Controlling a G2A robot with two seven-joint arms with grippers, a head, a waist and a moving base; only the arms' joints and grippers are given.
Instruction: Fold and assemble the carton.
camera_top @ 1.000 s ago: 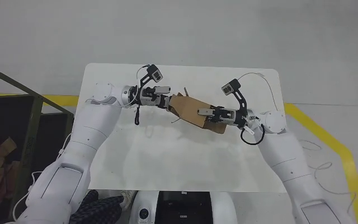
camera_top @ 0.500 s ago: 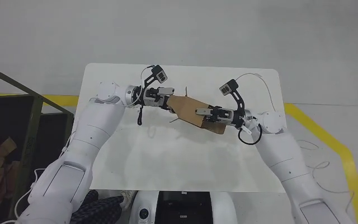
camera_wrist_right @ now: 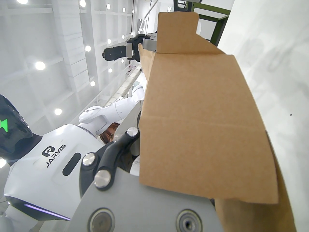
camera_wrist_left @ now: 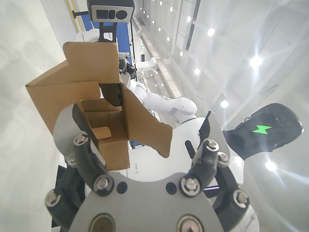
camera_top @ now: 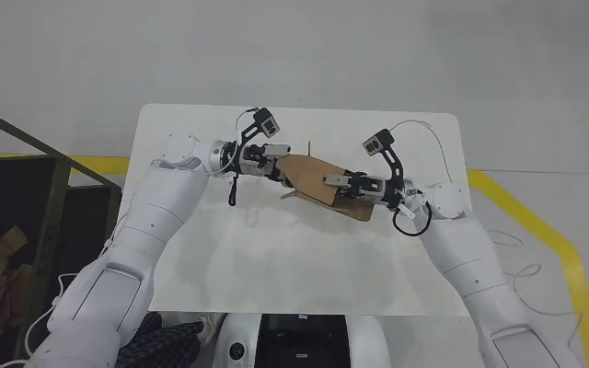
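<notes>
Carton [camera_top: 317, 175]: half-erected and lying on its side over the middle of the surface [camera_top: 184, 267], toward the far edge. You cannot tell from above whether it touches the surface.

Right gripper [camera_top: 339, 183]: closed on the wall of the carton end nearer the surface's right edge. One finger [camera_wrist_right: 130, 121] sits against the cardboard; the other is hidden behind it.

Left gripper [camera_wrist_left: 140, 113]: jaws wide apart and holding nothing, at the open carton end nearer the surface's left edge. One finger [camera_wrist_left: 70, 119] stands at the carton's mouth, and a loose flap [camera_wrist_left: 147, 126] with a ragged edge hangs between the jaws.

Risks, as judged:
- You have a single grip on one wall. If your left gripper pushes the flap hard, the carton could pivot in the right gripper or slip out toward the surface.
- If you close the left jaws where they are, you could catch the flap off its crease and bend or tear the already ragged edge.
- The finger at the mouth could snag the inner flaps and spring the box out of square.

Change against the frame one second back: your left gripper has advanced along the surface toward the right edge and is now closer to the open end. The flap end has shifted slightly toward the far edge. Your right gripper and its end of the carton sit nearly where they were.
</notes>
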